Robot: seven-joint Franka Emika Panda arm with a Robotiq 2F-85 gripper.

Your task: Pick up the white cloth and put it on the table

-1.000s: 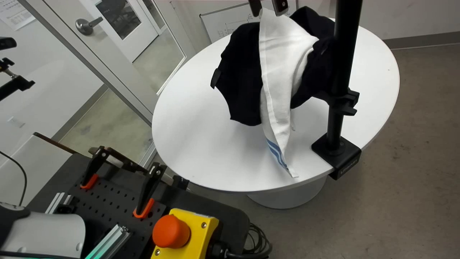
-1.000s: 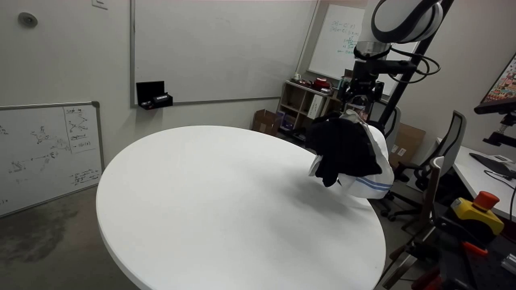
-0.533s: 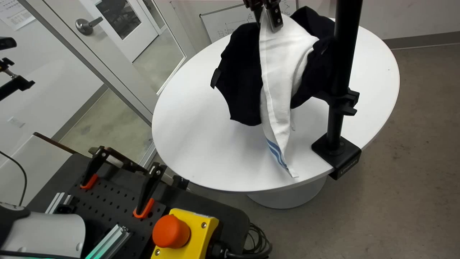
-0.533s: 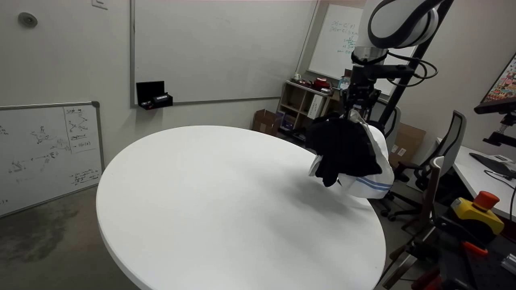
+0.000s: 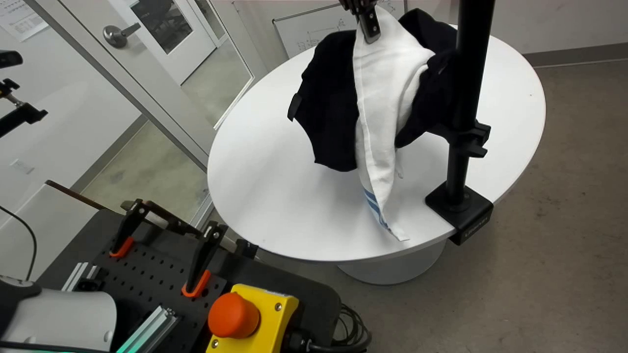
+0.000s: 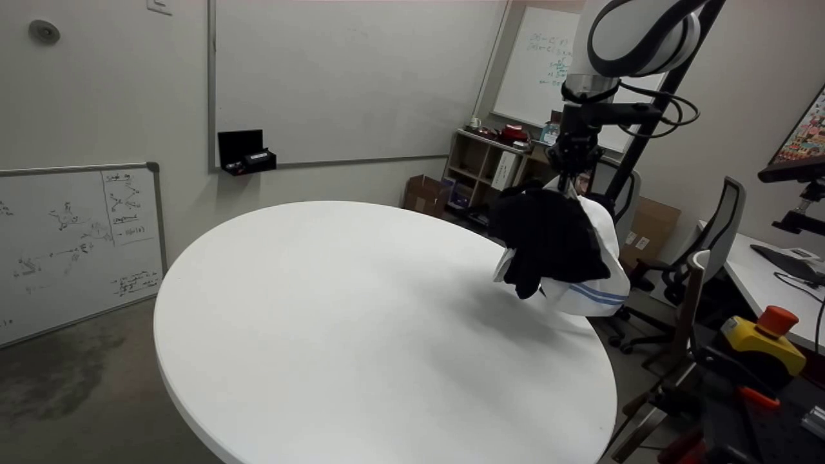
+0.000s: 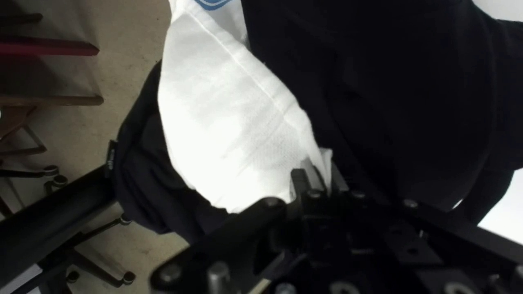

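The white cloth (image 5: pixel 385 93), with blue stripes at its lower end, drapes over a dark garment (image 5: pixel 333 108) above the round white table (image 5: pixel 274 196). Its top edge is pinched by my gripper (image 5: pixel 368 34), which points down from above. In the wrist view a thin fold of the white cloth (image 7: pixel 229 122) runs between the fingertips of my gripper (image 7: pixel 326 173), shut on it. Most of the cloth hangs loose. In an exterior view its striped side (image 6: pixel 596 293) hangs near the edge of the table (image 6: pixel 322 335). What holds up the dark garment is hidden.
A black pole (image 5: pixel 463 88) is clamped to the table edge by its base (image 5: pixel 458 208), right beside the garment. Near the table stands a dark bench with clamps (image 5: pixel 201 260) and a yellow emergency-stop box (image 5: pixel 267 314). Office chairs (image 6: pixel 696 238) are behind.
The gripper has come down over the top of the white cloth, and its fingers have closed from wide apart onto the fold. The cloth has shifted slightly; the garment stays put.
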